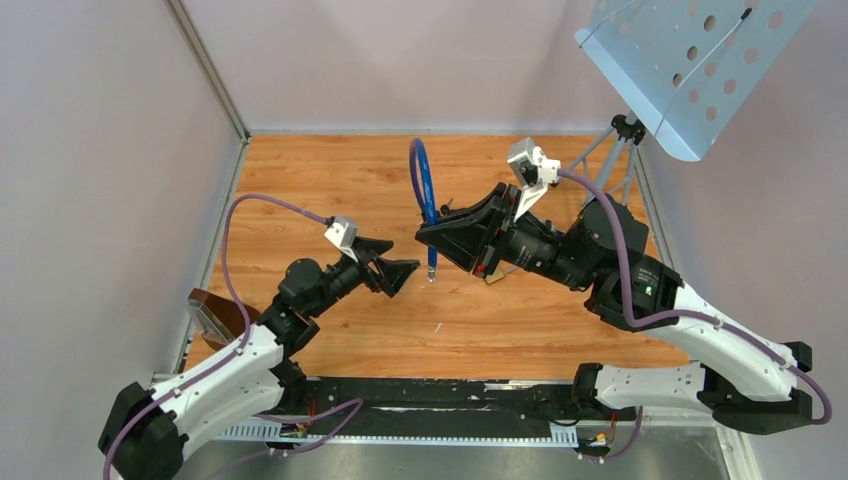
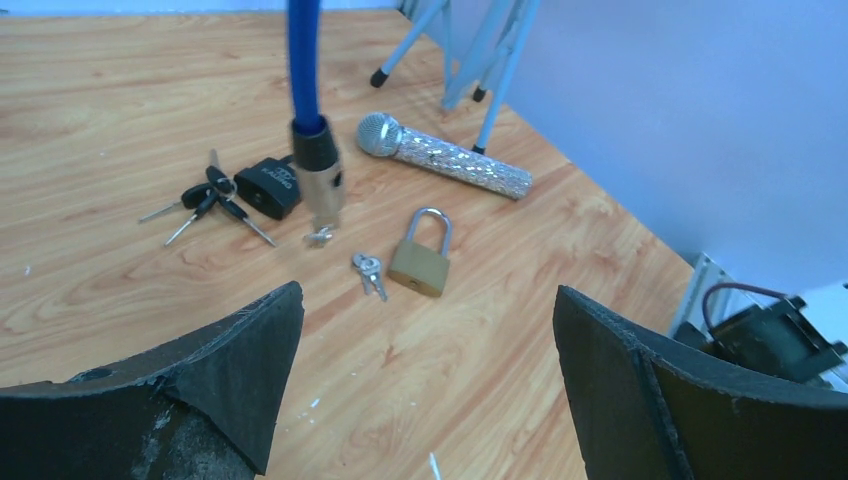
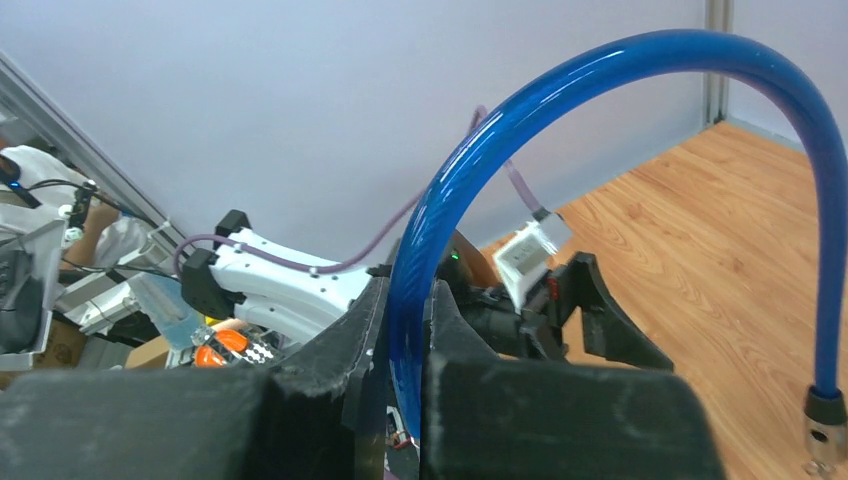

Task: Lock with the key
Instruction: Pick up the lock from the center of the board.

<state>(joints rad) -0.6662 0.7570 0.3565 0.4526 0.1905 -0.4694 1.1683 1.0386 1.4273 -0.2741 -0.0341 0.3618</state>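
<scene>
My right gripper [image 1: 432, 232] is shut on a blue cable lock [image 1: 420, 180] and holds it above the table; the cable arcs over in the right wrist view [image 3: 620, 70], clamped between the jaws of the gripper [image 3: 405, 330]. Its metal end [image 2: 320, 185] hangs down high above the wood. A black lock body [image 2: 268, 185] with a bunch of black-headed keys [image 2: 205, 200] lies below that end. My left gripper [image 1: 405, 272] is open and empty, facing the hanging end, and shows wide apart in its own wrist view [image 2: 430, 330].
A brass padlock [image 2: 420, 262] with small silver keys [image 2: 368, 270] lies on the wood, and a silver microphone [image 2: 445, 160] lies behind it. A blue music stand [image 1: 690, 60] on tripod legs [image 2: 480, 50] stands at the back right. A brown object [image 1: 215, 315] sits at the left edge.
</scene>
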